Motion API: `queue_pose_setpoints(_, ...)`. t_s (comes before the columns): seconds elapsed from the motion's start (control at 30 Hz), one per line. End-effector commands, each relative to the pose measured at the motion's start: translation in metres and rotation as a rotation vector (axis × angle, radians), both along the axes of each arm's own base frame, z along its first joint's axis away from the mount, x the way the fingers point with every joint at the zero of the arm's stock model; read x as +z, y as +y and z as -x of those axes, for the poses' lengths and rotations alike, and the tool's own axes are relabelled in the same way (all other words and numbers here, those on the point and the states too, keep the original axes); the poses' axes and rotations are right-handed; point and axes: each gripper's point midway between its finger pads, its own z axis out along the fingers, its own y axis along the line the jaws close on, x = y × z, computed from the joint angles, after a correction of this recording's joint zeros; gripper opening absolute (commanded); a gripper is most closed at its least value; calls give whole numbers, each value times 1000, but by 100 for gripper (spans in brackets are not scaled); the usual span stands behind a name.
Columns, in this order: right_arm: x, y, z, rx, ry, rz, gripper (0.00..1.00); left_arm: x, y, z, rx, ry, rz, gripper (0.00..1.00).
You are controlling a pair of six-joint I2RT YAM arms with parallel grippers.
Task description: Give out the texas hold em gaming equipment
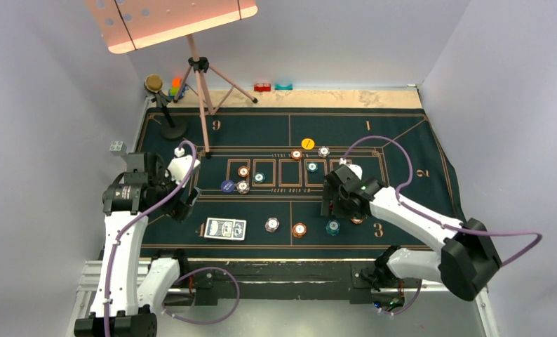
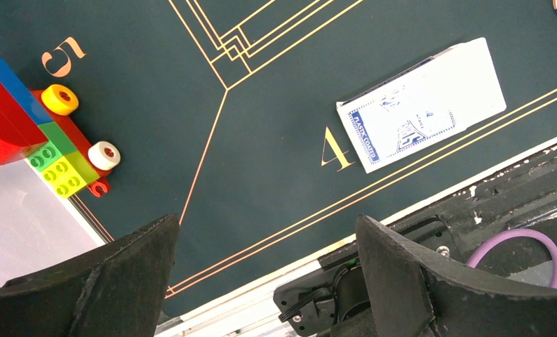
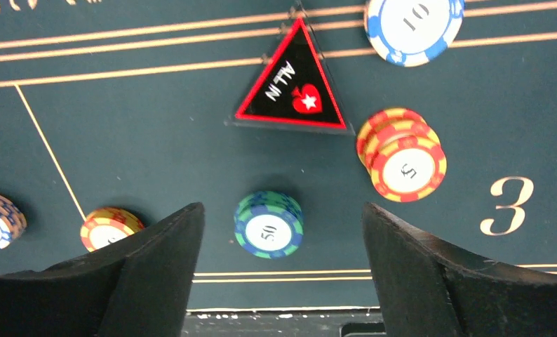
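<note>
The deck of blue-and-white cards [image 1: 225, 228] lies at the mat's near left and also shows in the left wrist view [image 2: 423, 105]. Poker chips [image 1: 272, 225] lie along the near row, with more in the centre boxes [image 1: 243, 171]. A blue disc [image 1: 227, 186] and a yellow disc [image 1: 307, 143] lie on the mat. My right gripper [image 1: 330, 203] is open and empty above a green-blue "50" chip stack [image 3: 269, 225]; the stack lies between its fingers [image 3: 281, 210]. The red-edged triangular marker [image 3: 293, 81] and a red-yellow chip stack [image 3: 402, 154] lie just beyond. My left gripper [image 1: 183, 202] is open and empty [image 2: 266, 217] over the mat's near left corner.
Stacked toy blocks [image 2: 37, 126] sit at the mat's left edge. A stand with a pink panel [image 1: 202, 91] and a small mic stand [image 1: 170, 123] are at the back left. The table's near edge and arm bases [image 2: 402, 281] lie under the left gripper.
</note>
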Motion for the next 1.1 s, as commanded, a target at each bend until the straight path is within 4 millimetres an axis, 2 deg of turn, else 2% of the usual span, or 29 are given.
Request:
queue_pose_setpoints(0.0, 2, 2, 13, -35, -13, -71, 88, 8, -1, -2, -29, -27, -6, 100)
queue_pose_setpoints(0.23, -18, 11, 21, -5, 34, -67, 92, 12, -1, -1, -24, -28, -6, 100)
queue_pose_setpoints(0.43, -38, 17, 27, 12, 76, -8, 90, 10, 1, -1, -22, -22, -19, 100)
queue_pose_setpoints(0.57, -45, 16, 31, 2, 86, 22, 82, 9, 1, -2, -21, -23, -19, 100)
queue_pose_setpoints(0.73, -44, 15, 29, -5, 74, 31, 68, 8, 2, -5, -20, -23, -22, 100)
queue_pose_setpoints(0.83, -42, 15, 28, 2, 74, 29, 55, 7, 1, -6, -21, -23, -18, 100)
queue_pose_setpoints(1.07, -40, 17, 30, 13, 80, 26, 41, 5, 2, -6, -20, -22, -22, 100)
